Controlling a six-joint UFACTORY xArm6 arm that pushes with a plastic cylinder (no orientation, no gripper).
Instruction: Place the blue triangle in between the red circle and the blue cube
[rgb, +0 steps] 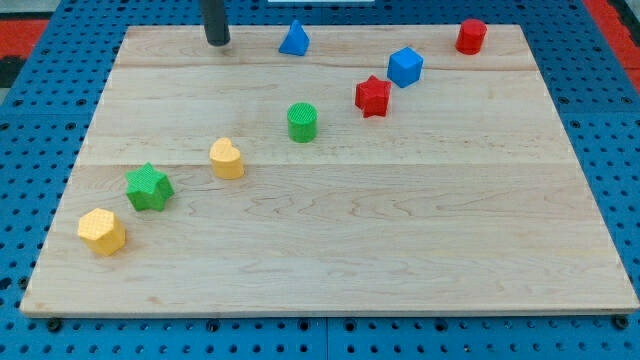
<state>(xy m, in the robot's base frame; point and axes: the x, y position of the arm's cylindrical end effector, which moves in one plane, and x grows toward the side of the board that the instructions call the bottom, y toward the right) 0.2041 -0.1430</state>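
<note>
The blue triangle (293, 39) stands near the board's top edge, left of centre-right. The red circle (471, 36) is a short red cylinder at the top right. The blue cube (405, 67) lies below and left of the red circle. My tip (217, 43) is at the top of the board, to the left of the blue triangle and apart from it by about a block's width or more. The gap between the red circle and the blue cube holds no block.
A red star (373, 96) sits just below-left of the blue cube. A green cylinder (302, 122), a yellow heart (227, 159), a green star (149, 187) and a yellow hexagon (102, 232) run in a diagonal toward the lower left. The wooden board (400, 250) lies on a blue pegboard.
</note>
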